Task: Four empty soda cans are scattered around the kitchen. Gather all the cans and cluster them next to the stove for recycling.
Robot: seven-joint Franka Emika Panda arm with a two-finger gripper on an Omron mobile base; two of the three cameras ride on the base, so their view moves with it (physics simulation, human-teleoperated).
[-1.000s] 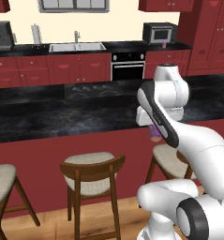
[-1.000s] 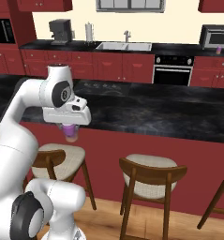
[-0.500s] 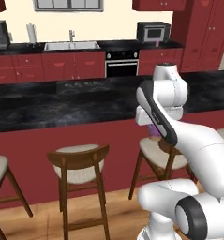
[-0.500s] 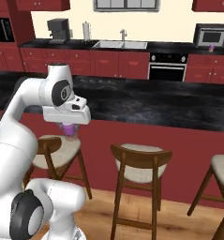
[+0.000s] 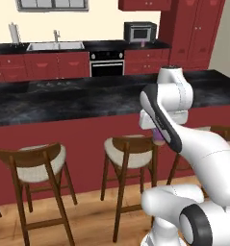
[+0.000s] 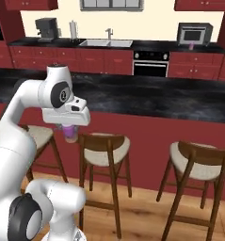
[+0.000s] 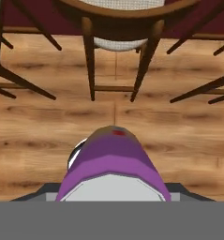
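Note:
A purple soda can with a silver end fills the lower middle of the hand view, and my gripper is shut on it above the wood floor. From the base views the same can hangs under the hand, in front of the island's red face and just over a stool. My gripper points downward. Another small purple can stands on the back counter by the microwave. I can just pick out the stove on the black counters.
A long black marbled island runs across in front of me, with wooden stools tucked along it. Behind it are the oven, the sink and tall red cabinets. Wood floor lies below.
The whole scene has slid left in both base views, so the base has driven to the right along the island. The arm keeps its pose with the can still gripped.

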